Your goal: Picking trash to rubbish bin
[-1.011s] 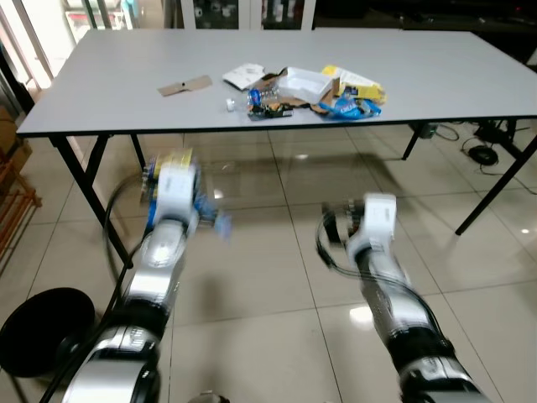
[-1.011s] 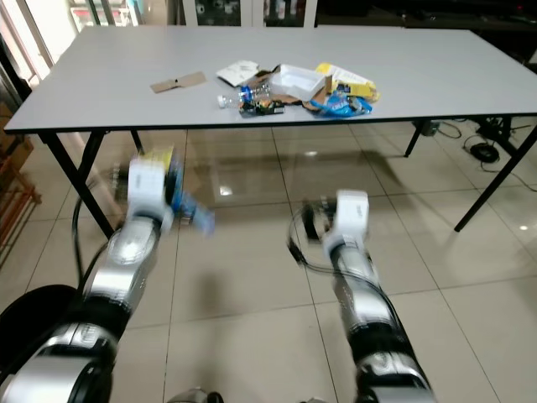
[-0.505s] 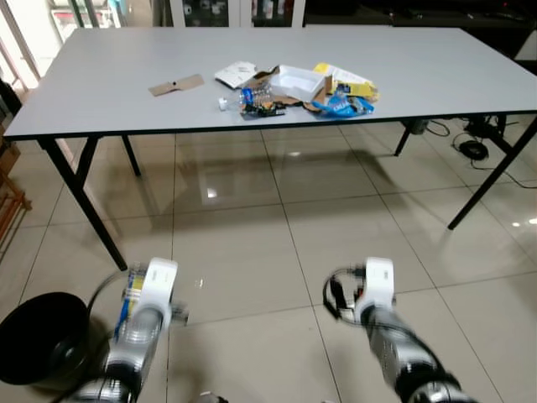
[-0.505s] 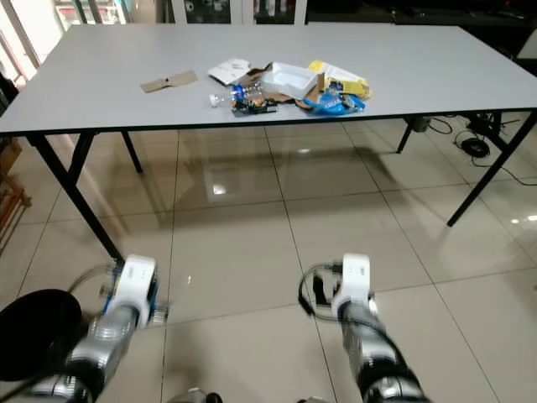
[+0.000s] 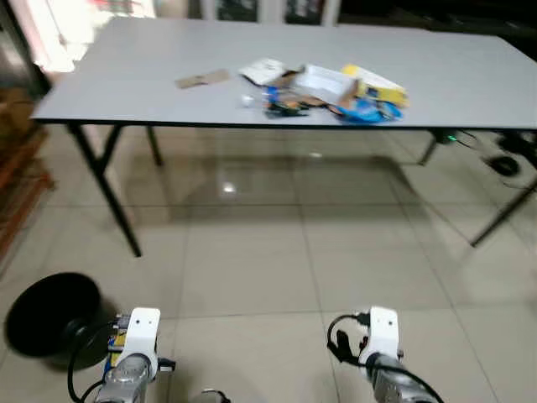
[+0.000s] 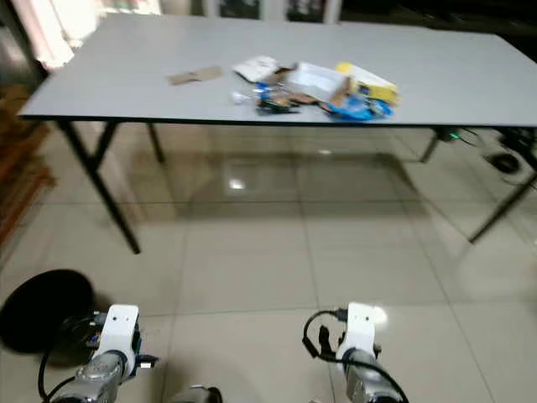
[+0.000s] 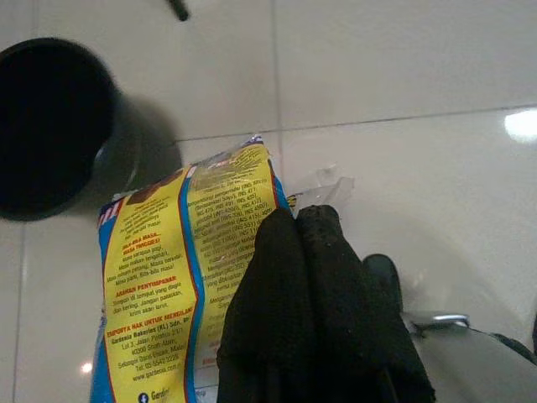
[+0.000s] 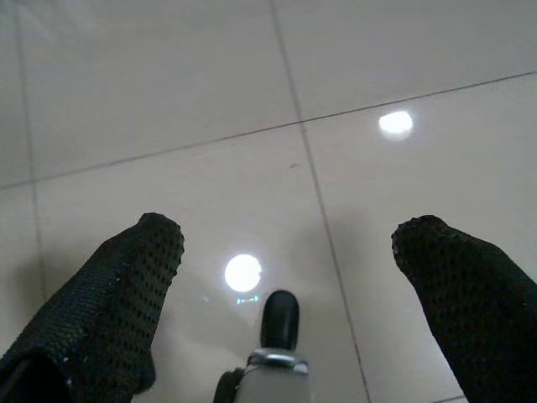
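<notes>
**Wrapper in the left gripper, bin close by**

The left gripper (image 7: 289, 222) hangs low over the tiled floor, jaws clamped on a yellow-and-blue wrapper (image 7: 180, 277) — the black rubbish bin (image 5: 50, 317) stands just beside it. The right gripper (image 8: 289, 252) hangs with jaws apart. More trash (image 5: 323, 91) lies on the grey surface (image 5: 126, 80).

A long grey bench (image 5: 126, 80) stood across the tiled floor (image 5: 252, 252), carrying a cluster of trash (image 5: 327, 91) and, apart from it, a flat cardboard piece (image 5: 202, 79). A black rubbish bin (image 5: 52, 317) sat on the floor at the robot's left. Both arms hung low, the left arm (image 5: 134, 361) near the bin, the right arm (image 5: 379, 353) well apart from it.
</notes>
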Tool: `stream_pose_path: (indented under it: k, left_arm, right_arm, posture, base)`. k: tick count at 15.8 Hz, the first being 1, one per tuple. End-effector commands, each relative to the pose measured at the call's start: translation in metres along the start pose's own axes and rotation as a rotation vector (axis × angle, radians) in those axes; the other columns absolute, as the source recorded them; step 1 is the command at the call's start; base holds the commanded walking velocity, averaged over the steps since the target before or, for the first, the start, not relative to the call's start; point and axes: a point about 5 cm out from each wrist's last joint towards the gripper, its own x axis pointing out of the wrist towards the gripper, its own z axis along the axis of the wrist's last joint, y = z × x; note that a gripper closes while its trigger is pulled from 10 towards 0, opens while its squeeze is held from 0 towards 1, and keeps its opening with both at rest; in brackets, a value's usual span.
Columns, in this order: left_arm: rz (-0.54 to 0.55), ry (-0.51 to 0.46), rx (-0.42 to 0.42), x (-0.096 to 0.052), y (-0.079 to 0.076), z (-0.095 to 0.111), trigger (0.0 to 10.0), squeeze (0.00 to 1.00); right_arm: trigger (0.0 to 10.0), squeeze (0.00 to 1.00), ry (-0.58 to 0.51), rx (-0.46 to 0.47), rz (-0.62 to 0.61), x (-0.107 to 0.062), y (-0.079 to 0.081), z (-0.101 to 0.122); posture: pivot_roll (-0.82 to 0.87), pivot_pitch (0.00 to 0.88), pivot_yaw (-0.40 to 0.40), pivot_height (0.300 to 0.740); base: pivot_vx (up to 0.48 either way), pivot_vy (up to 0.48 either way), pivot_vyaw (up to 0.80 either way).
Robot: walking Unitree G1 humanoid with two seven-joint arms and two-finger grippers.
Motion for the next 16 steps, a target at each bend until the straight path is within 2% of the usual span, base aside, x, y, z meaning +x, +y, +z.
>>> stream_pose_path:
  k: [1, 5, 10, 16]
  left_arm:
    - [0.009, -0.008, 0.004, -0.0010, -0.0020, -0.0025, 10.0, 0.00]
    - [0.018, -0.005, 0.001, -0.0025, -0.0027, -0.0072, 10.0, 0.00]
    - [-0.006, 0.002, 0.014, -0.0026, -0.0085, -0.0082, 10.0, 0.00]
    - [-0.005, 0.002, 0.015, -0.0033, -0.0076, -0.0105, 10.0, 0.00]
  right_arm:
    - [10.0, 0.00, 0.037, -0.002, -0.020, -0.0022, -0.0032, -0.0106]
    - [10.0, 0.00, 0.057, -0.034, -0.023, -0.0040, -0.0048, -0.0176]
    - [10.0, 0.00, 0.037, -0.037, -0.015, -0.0027, -0.0036, -0.0121]
    - [10.0, 0.00, 0.046, -0.046, -0.009, -0.0035, -0.0028, -0.0156]
  posture:
    - [0.00, 0.035, -0.030, 0.740]
    - [0.00, 0.020, -0.030, 0.740]
    - [-0.01, 0.001, -0.032, 0.740]
    - [0.00, 0.000, -0.038, 0.740]
  base:
    - [0.000, 0.000, 0.80]
    - [0.000, 0.000, 0.80]
    - [0.000, 0.000, 0.80]
    - [0.000, 0.000, 0.80]
